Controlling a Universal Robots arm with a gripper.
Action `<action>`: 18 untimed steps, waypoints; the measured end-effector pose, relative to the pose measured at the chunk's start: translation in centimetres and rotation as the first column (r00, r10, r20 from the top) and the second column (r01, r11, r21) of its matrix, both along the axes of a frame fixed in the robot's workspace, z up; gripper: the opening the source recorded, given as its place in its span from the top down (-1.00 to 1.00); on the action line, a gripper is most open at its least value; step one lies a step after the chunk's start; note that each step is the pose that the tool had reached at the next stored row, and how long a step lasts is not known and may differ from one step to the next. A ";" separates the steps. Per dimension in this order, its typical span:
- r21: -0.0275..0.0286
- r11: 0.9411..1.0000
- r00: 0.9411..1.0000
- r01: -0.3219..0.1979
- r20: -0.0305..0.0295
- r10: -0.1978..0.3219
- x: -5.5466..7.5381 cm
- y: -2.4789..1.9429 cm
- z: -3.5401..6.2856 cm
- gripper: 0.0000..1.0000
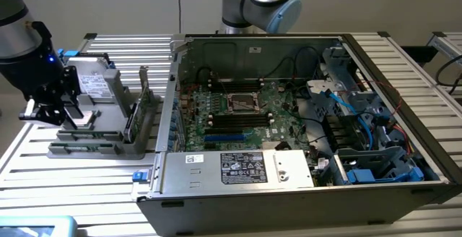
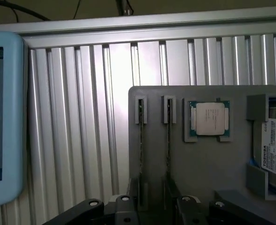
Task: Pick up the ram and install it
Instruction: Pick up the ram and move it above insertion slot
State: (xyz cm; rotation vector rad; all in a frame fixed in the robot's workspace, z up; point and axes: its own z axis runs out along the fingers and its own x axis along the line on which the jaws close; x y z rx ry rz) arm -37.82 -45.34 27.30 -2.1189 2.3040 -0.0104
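the gripper (image 2: 154,206) is sitting closest to the wrist camera, its jaws standing partly open and gripping nothing. it is hovering over the grey holder (image 2: 203,164), where the ram (image 2: 168,150) is standing on edge in a narrow slot, a second stick (image 2: 141,150) in the slot just beside it. the open computer case (image 1: 289,112) is lying well apart, toward the exterior view's right.

"TOSHIBA" read sideways in black print on white label of silver hard drive (image 2: 274,145), seated in grey plastic holder tray (image 2: 198,164). White stickers (image 1: 244,168) on grey metal power-supply box (image 1: 187,180) carried print too small to read.
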 end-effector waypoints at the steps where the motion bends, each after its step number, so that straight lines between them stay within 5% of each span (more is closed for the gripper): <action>1: -0.002 1.000 1.000 0.000 0.000 0.000 0.0 0.00 -0.13 0.27; 8: -0.013 1.000 1.000 -0.001 0.000 0.001 0.4 -0.01 -1.09 0.27; 18: -0.018 1.000 1.000 -0.004 0.006 0.004 0.4 -0.05 -2.46 0.27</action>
